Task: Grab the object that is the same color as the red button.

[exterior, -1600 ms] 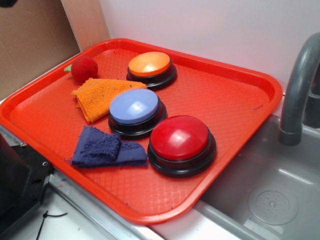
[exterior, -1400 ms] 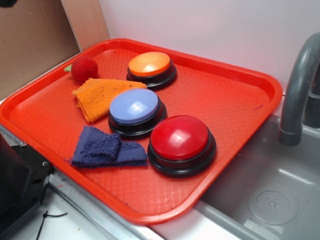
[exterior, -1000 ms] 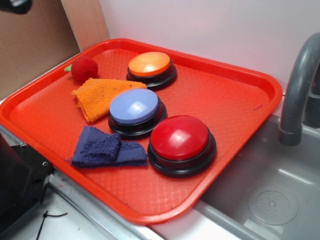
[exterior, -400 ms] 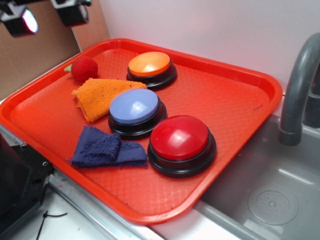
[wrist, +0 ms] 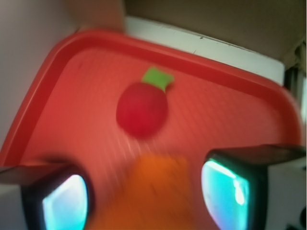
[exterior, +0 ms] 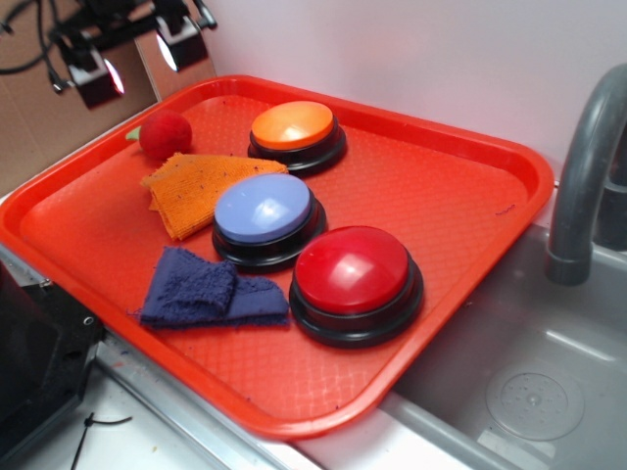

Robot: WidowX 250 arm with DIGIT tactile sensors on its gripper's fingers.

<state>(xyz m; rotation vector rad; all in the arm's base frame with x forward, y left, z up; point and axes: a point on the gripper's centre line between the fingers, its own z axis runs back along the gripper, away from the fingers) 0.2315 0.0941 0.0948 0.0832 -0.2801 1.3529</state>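
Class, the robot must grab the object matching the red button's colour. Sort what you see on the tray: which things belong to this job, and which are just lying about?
Belongs to the job:
red fuzzy ball
red button
gripper, jaws open

Just lying about:
orange button
blue button
orange cloth
blue cloth

Gripper [exterior: 132,59] up in the far left corner, jaws spread wide.

Only the bottom end of the arm showed in the exterior shot, with black cables trailing off to the left. The two fingers [exterior: 90,76] hung apart, nothing between them, and their pads caught the light. In the wrist view both fingertips [wrist: 64,201] sat at the bottom corners, pretty blurry, glowing cyan.
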